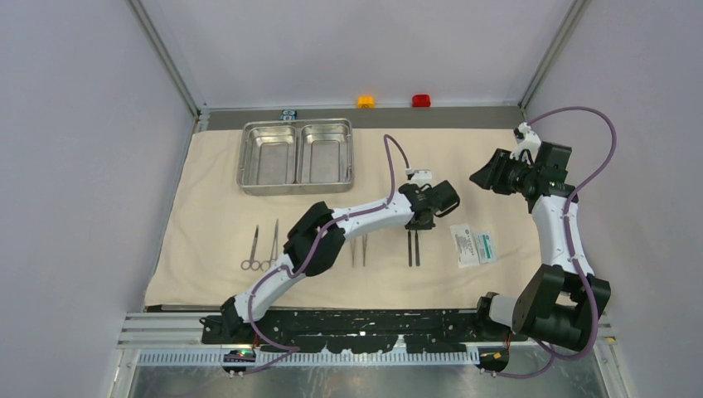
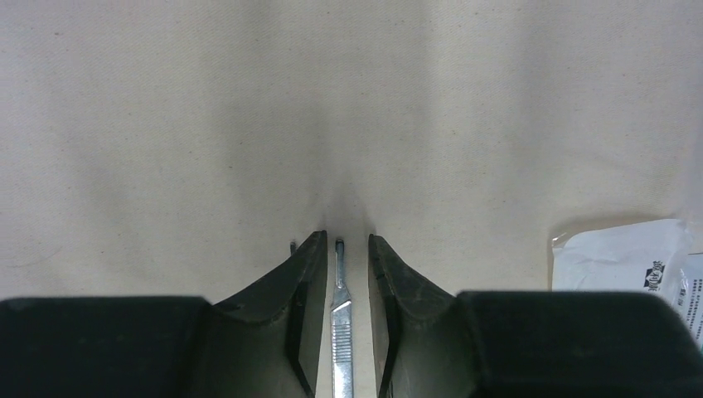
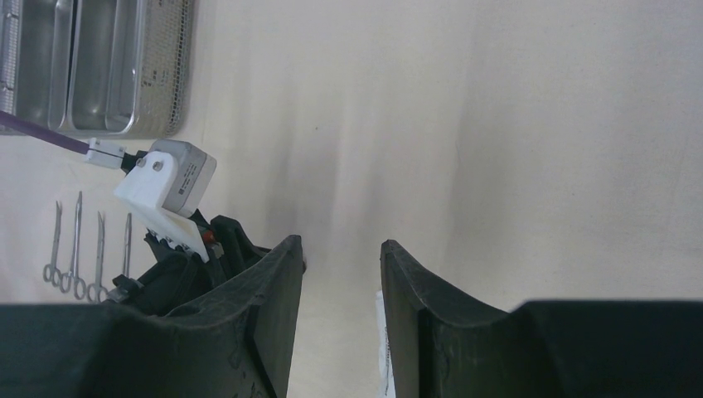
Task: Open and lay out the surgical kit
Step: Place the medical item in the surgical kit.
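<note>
Beige cloth wrap [image 1: 207, 207]: spread flat over the surface, with the other kit pieces lying on it.
Shiny steel two-compartment tray [image 1: 298, 156]: on the far left part of the cloth.
Slim metal ring-handled instruments [image 1: 260, 249]: several side by side at front left, rings toward the arm bases.
Metal tweezers [image 1: 358, 249]: right of those, partly hidden by the left arm.
Thin straight metal tools [image 1: 413, 249]: two side by side at front centre.
Small white-and-green packet [image 1: 473, 245]: flat, just right of the straight tools.
Left gripper [image 2: 346, 239]: low over the straight tools, fingers apart, straddling one tool [image 2: 341, 332] with a gap on each side.
Right gripper [image 3: 340, 245]: raised over the cloth's far right, fingers apart, bare cloth showing between them.
</note>
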Tool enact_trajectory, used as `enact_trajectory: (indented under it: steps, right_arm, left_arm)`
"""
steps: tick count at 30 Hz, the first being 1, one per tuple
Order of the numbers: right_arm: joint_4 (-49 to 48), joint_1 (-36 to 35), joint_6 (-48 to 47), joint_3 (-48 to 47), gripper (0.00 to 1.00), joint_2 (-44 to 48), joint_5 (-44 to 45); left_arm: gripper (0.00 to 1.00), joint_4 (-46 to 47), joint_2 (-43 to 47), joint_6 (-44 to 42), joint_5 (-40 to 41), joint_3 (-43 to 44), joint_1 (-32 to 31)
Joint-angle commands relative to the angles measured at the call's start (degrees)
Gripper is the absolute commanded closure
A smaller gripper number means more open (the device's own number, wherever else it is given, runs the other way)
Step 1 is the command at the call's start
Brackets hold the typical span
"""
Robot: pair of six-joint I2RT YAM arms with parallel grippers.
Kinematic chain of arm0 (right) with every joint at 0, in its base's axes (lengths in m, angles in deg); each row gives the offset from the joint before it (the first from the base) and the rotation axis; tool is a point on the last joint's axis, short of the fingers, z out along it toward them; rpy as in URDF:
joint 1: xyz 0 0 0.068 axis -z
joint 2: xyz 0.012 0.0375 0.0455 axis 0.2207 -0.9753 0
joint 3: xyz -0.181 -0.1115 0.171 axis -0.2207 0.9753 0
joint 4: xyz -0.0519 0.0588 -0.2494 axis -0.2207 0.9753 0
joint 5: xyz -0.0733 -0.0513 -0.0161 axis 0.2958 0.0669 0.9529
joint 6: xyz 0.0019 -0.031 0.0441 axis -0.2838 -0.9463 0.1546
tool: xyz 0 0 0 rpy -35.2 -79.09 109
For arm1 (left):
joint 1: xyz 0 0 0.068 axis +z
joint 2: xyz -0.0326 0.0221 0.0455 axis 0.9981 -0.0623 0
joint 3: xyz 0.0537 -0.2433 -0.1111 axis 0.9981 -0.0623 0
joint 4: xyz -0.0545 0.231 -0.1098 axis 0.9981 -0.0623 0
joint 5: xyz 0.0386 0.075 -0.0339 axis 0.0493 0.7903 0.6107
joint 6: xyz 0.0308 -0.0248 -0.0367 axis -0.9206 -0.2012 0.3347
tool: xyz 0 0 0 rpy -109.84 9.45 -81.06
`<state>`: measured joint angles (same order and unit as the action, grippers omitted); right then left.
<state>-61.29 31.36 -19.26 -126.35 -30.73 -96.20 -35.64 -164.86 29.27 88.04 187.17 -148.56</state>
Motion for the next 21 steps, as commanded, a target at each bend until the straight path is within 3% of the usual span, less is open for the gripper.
enact_trajectory:
  steps: [1,13,21]
  right_arm:
    - [-2.19,0.35,0.68,-0.01,0.55,0.57,-1.21]
    - [-2.84,0.29,1.92,-0.02,0.55,1.63,-2.18]
    - [-3.99,0.33,4.04,0.16,0.55,3.78,-3.68]
  left_arm:
    - [0.73,2.45,4.48,-3.28,3.79,-1.27,0.29]
    - [0.67,10.69,14.79,-19.08,7.13,-3.63,2.79]
    - [0.7,16.52,23.59,-33.38,-2.23,-12.33,16.09]
